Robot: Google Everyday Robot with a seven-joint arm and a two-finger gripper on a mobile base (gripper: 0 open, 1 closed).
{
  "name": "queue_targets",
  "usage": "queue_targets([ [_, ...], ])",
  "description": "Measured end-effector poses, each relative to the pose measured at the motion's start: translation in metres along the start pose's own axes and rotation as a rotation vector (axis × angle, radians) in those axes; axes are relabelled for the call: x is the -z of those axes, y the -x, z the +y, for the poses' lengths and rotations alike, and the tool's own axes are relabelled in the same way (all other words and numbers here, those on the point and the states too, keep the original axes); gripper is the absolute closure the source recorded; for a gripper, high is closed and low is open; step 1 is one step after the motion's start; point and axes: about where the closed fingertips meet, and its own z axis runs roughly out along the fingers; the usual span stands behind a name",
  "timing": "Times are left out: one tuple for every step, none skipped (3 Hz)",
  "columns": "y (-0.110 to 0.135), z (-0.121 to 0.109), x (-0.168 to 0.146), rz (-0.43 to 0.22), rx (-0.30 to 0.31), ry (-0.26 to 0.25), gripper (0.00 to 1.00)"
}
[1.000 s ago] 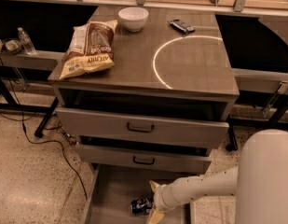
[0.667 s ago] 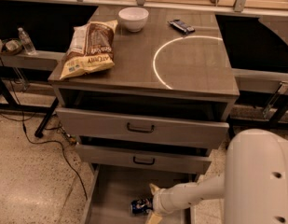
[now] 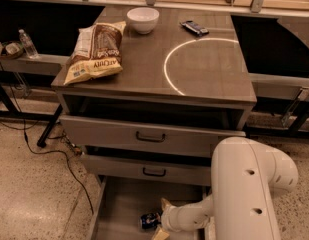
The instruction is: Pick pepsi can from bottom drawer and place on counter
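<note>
The pepsi can (image 3: 149, 220) lies on its side on the floor of the open bottom drawer (image 3: 121, 204), near the lower edge of the view. My gripper (image 3: 162, 219) reaches in from the right, its tan fingers right next to the can's right end, one above it and one below. The white arm rises at the lower right and hides the drawer's right part. The counter (image 3: 144, 66) with its white circle (image 3: 201, 66) is above.
On the counter are a chip bag (image 3: 94, 51) at the left, a white bowl (image 3: 142, 19) at the back and a dark wrapped bar (image 3: 194, 28). The two upper drawers (image 3: 149, 136) stand partly pulled out. Cables run over the floor at the left.
The arm's white upper segment has swung left and closer into view. The gripper has come down towards the can, which has not moved.
</note>
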Motion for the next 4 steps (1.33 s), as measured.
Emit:
queue_targets([
  [0.0,0.0,-0.003,-0.003,-0.002,-0.003,0.0],
  [0.0,0.002,-0.028,-0.026,-0.019,-0.023,0.0],
  [-0.008,-0.007,-0.055,-0.029,-0.029,-0.074,0.0],
  [-0.016,-0.017,-0.074,-0.021,-0.032,-0.106,0.15],
])
